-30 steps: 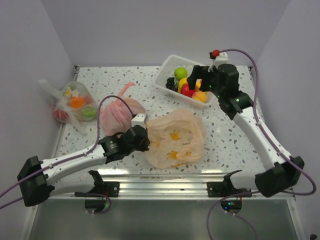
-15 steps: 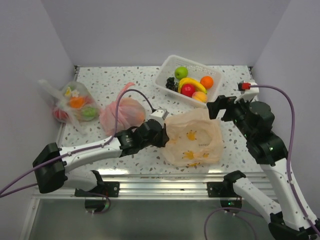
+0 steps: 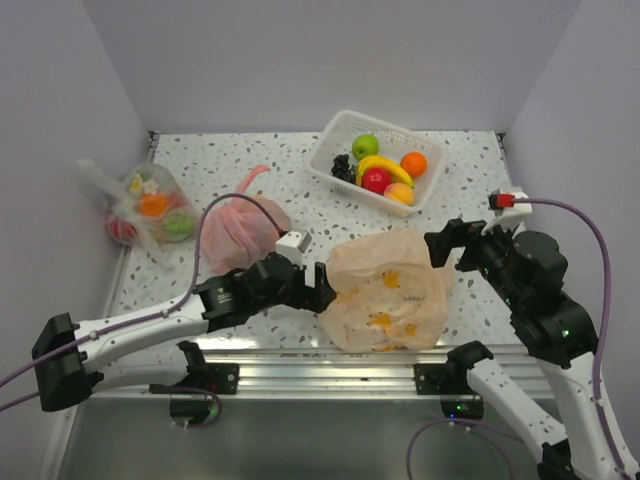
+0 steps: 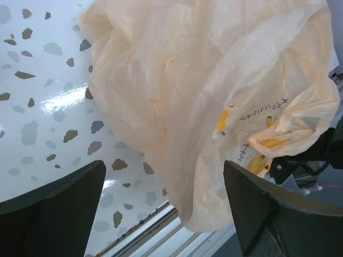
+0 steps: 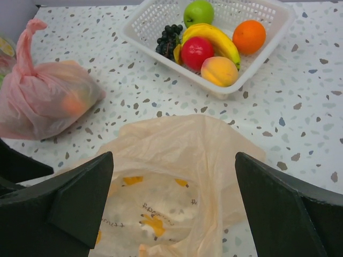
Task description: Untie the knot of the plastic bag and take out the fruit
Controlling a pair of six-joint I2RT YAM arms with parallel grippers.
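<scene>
The plastic bag (image 3: pixel 385 290) lies limp and crumpled near the table's front edge, its mouth open toward my right wrist camera and nothing showing inside (image 5: pixel 182 176). No knot shows on it. My left gripper (image 3: pixel 325 290) stands open at the bag's left edge, and a loose fold of the bag (image 4: pixel 203 96) hangs between its spread fingers (image 4: pixel 53 209) unpinched. My right gripper (image 3: pixel 445 245) hovers open above the bag's far right corner, empty. The fruit lies in the white basket (image 3: pixel 325 148): green apple (image 3: pixel 365 146), banana (image 3: pixel 385 167), orange (image 3: pixel 413 163), red apple (image 3: pixel 375 180), peach (image 3: pixel 399 193), grapes (image 3: pixel 343 168).
A knotted pink bag (image 3: pixel 240 228) sits just behind my left arm. A clear flower-print bag (image 3: pixel 150 212) with fruit inside rests by the left wall. A metal rail (image 3: pixel 330 355) runs along the front edge, right below the peach bag.
My left gripper dragged the bag rightward, then opened and let it go. My right arm pulled back from over the basket to the bag's right side.
</scene>
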